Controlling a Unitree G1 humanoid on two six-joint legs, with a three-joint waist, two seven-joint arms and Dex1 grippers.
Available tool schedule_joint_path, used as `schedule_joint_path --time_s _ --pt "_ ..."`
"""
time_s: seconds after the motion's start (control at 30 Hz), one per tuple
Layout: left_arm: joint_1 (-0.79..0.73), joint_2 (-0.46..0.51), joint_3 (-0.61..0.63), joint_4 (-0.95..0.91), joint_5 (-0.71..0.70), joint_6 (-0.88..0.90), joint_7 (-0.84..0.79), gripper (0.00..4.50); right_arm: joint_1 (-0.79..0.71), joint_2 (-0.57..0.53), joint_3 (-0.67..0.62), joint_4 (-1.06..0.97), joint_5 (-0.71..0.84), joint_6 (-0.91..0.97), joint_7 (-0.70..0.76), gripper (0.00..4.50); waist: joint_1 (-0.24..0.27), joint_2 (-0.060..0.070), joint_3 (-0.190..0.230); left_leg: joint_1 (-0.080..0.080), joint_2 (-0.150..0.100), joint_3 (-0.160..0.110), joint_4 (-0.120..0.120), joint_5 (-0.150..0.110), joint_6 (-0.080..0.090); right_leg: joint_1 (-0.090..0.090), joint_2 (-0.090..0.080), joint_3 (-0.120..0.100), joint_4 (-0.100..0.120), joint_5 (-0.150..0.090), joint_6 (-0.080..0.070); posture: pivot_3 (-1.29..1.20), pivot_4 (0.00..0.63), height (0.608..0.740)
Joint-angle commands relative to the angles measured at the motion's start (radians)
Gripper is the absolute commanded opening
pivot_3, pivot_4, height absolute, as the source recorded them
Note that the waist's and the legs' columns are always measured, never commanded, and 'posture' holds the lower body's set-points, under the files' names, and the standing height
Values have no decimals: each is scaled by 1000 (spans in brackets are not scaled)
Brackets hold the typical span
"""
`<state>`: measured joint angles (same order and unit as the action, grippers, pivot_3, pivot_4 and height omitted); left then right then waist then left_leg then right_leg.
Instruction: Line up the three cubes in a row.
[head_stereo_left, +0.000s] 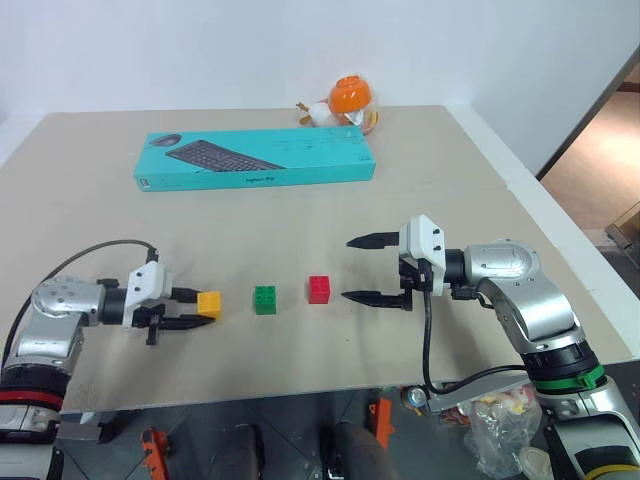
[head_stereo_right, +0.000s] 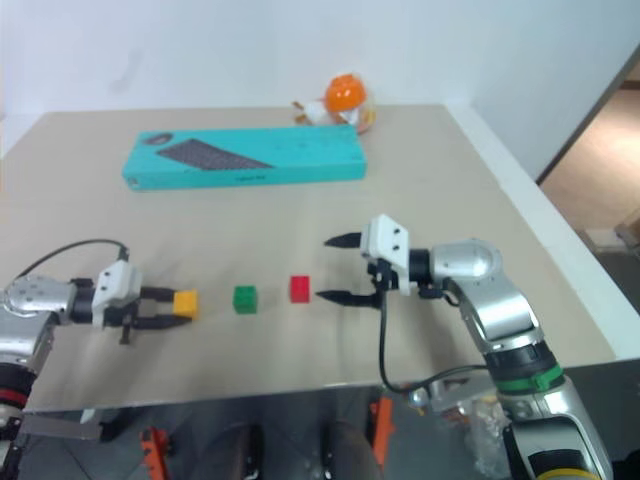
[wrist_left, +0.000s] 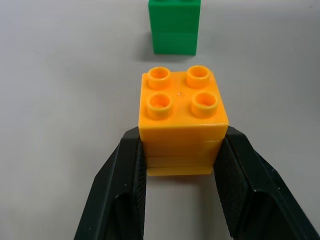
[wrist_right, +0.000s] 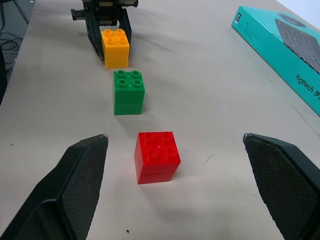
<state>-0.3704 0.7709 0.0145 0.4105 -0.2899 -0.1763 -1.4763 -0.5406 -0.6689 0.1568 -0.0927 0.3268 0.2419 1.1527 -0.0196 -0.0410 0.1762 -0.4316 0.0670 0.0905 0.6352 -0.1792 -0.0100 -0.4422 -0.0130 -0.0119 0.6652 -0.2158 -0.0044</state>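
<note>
While clamped in the left gripper (head_stereo_left: 195, 308), yellow-orange cube (head_stereo_left: 209, 303) sits beside green cube (head_stereo_left: 265, 299).

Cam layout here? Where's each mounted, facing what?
Head stereo pair: looks forward and down over the table; both arms visible.
Left wrist: looks along the left gripper, shut on the yellow-orange cube; green cube beyond.
Right wrist: looks past the open right gripper at the red cube.
All views show the green cube.

You've got 3 studded cubes in a rough row, all studs up: yellow-orange cube (head_stereo_left: 208, 303) at robot's left, green cube (head_stereo_left: 265, 299) mid, red cube (head_stereo_left: 319, 289) right, w/ gaps between.
</note>
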Motion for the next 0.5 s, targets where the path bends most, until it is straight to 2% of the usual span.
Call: schedule_joint_path --time_s 0.03,0.1,0.47,0.5 --pt "-15 -7 -4 -32 -6 5 7 1306 3 -13 -31 -39 7 1 -4 4500 0 0 0 0 0 0 0 0 0 0 0 0 0 0 0 0 150 740" --pt "-18 -20 -2 -41 -15 43 30 1306 5 -13 -32 -42 7 3 -8 4500 0 0 0 0 0 0 0 0 0 0 0 0 0 0 1 0 150 740" --pt "-43 -12 -48 -1 34 2 -21 1306 17 -21 -38 -46 7 5 -15 4500 0 0 0 0 -1 0 1 0 0 0 0 0 0 1 1 0 150 740" --pt "-44 -11 -49 1 36 -1 -23 1806 18 -21 -38 -46 7 5 -16 4500 0 0 0 0 -1 0 1 0 0 1 0 0 0 1 1 0 150 740"
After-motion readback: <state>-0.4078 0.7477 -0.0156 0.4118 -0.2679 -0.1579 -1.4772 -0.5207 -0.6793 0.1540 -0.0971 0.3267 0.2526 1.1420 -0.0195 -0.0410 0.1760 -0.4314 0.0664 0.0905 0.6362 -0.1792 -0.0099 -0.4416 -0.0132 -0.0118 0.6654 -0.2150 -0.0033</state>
